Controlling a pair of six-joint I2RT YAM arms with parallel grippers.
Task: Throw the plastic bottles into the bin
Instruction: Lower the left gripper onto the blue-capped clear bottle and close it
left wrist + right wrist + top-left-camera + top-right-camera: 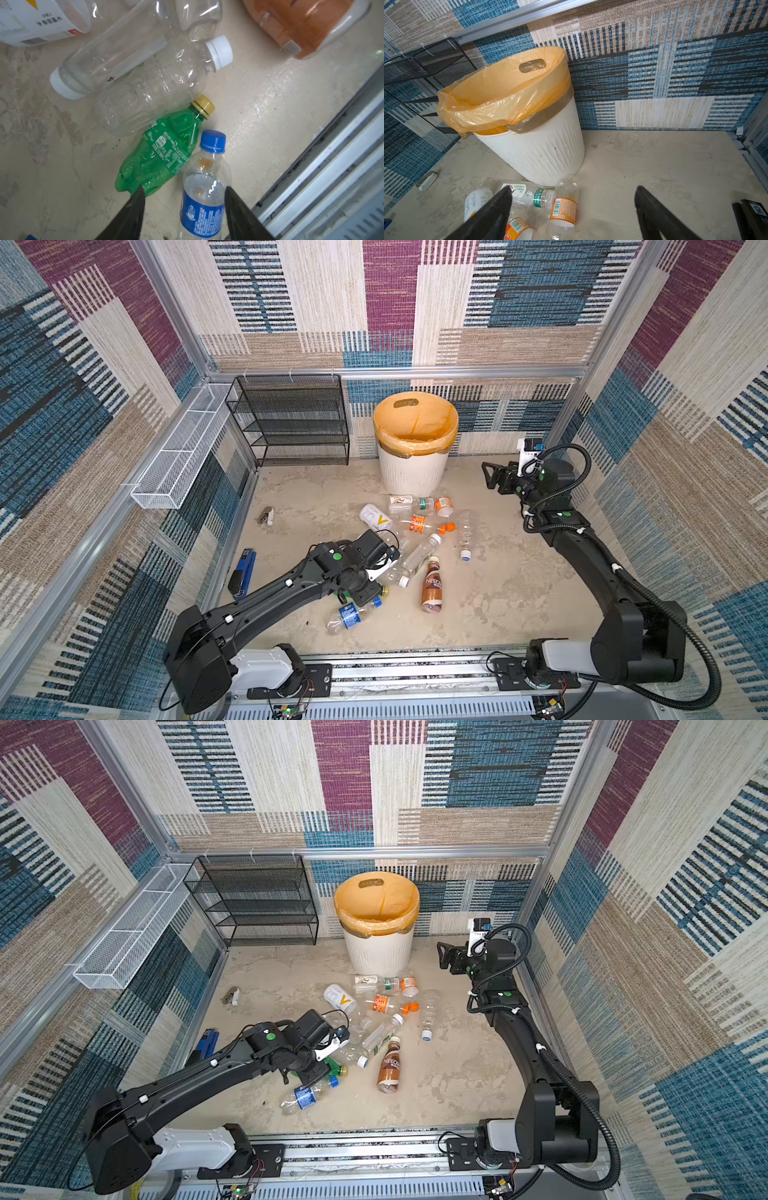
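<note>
At least eleven plastic bottles can be counted, the pile overlapping too much for a surer number: one green bottle, one brown bottle, one white bottle, two orange-labelled bottles, one blue-labelled bottle, the rest clear. One bin, one black mesh rack, one white wire tray. Two staplers: one blue stapler, one small white-and-grey stapler. Two end effectors: the left end effector and the right end effector.

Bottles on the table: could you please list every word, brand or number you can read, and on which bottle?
"NESC": brown bottle, rest unclear.
"V", yellow: white-labelled bottle.
Small Chinese print on green bottle and blue-labelled bottle: too small to read.
Barcode on orange-labelled bottle: digits blurred.
</note>
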